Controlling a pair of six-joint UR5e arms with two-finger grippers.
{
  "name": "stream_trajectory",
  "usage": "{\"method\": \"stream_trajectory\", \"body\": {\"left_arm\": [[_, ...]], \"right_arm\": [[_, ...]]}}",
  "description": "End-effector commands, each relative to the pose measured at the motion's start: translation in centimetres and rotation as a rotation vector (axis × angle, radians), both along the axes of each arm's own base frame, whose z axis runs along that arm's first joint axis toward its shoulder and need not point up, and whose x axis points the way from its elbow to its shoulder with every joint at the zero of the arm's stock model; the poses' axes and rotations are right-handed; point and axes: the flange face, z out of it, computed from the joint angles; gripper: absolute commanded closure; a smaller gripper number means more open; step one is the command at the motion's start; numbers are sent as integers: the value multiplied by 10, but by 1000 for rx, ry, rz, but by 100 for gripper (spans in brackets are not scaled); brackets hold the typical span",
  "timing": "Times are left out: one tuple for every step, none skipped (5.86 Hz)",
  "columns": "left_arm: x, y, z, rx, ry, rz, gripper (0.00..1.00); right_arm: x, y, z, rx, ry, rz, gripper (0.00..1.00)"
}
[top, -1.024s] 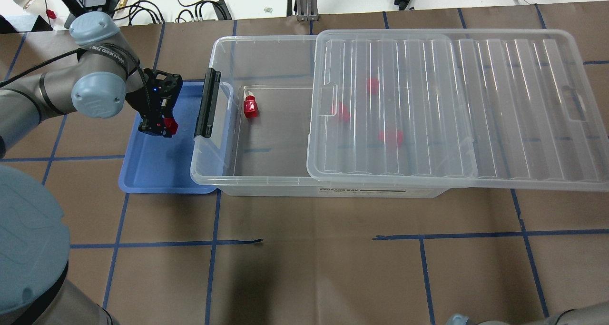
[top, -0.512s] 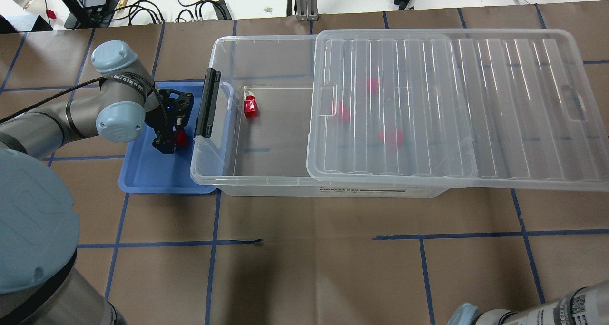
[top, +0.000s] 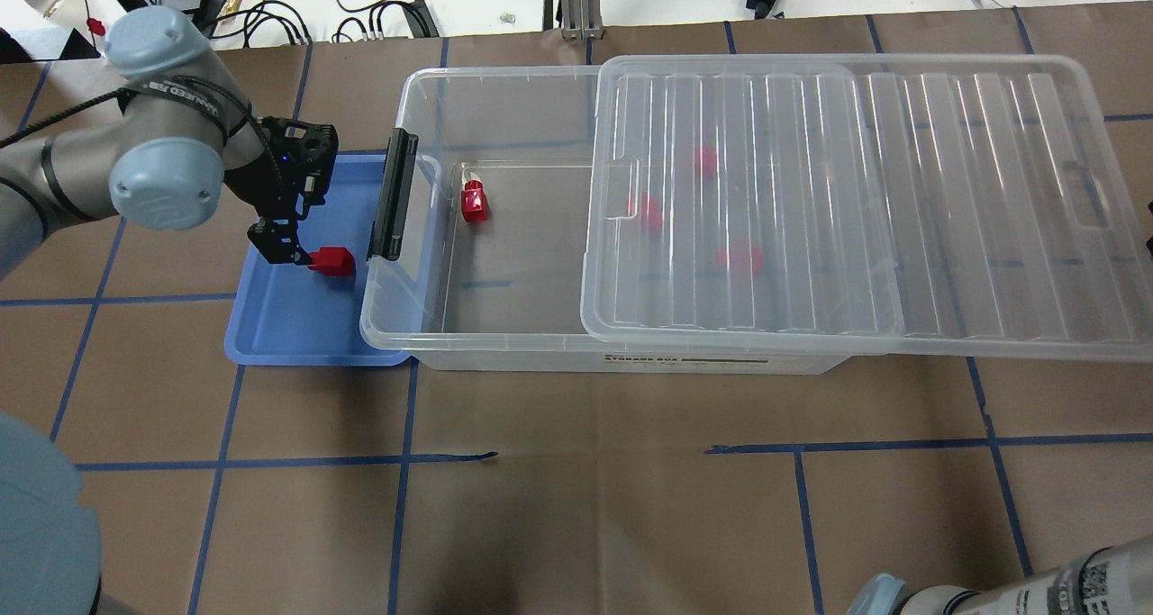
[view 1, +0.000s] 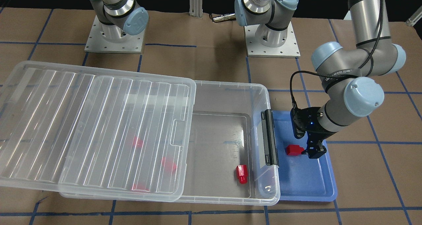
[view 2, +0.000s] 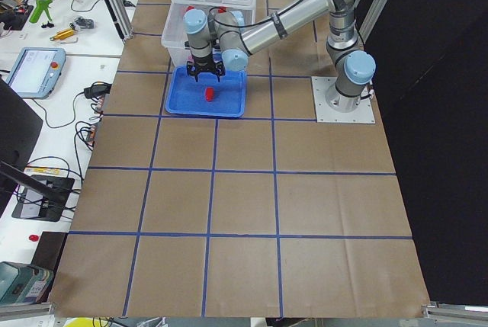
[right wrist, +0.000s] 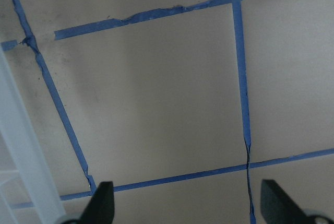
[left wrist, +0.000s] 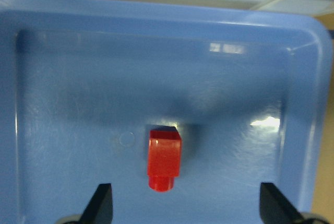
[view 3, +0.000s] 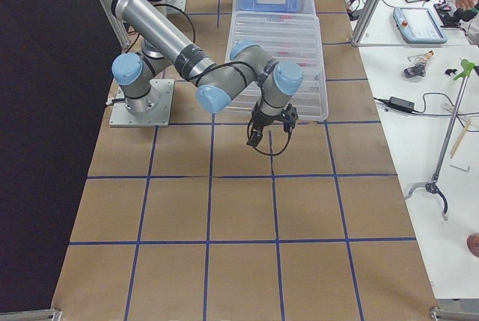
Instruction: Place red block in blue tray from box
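Observation:
The red block (top: 333,260) lies on the floor of the blue tray (top: 297,327), close to the wall of the box (top: 504,349). It also shows in the front view (view 1: 293,150) and in the left wrist view (left wrist: 164,158). My left gripper (top: 285,251) is open and empty, just above and beside the block, with its jaws wide apart in the left wrist view (left wrist: 188,205). My right gripper (right wrist: 188,205) is open and empty above the bare table paper, past the right end of the box (view 3: 258,138).
The box's ribbed lid (top: 856,201) is slid to the right, so the left end is open. A black latch bar (top: 394,196) stands next to the tray. A red block with a neck stub (top: 474,203) lies in the open part. Several red blocks show under the lid.
My left gripper has opened and let go of the red block, which now rests in the blue tray. The gripper has moved up.

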Motion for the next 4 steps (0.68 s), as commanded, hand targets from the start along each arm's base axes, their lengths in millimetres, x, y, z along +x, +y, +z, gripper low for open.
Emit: {"method": "stream_trajectory", "body": {"left_arm": [[-22, 32, 99, 39, 1, 48, 2], [-35, 52, 130, 39, -7, 122, 2], [-51, 56, 137, 30, -20, 225, 2], [-67, 67, 152, 9, -35, 404, 2]], "right_arm": [[13, -5, -1, -23, -37, 6, 0], [24, -10, 0, -24, -36, 27, 0], [40, -15, 2, -21, -39, 55, 0], [52, -18, 5, -20, -36, 63, 0]]}}
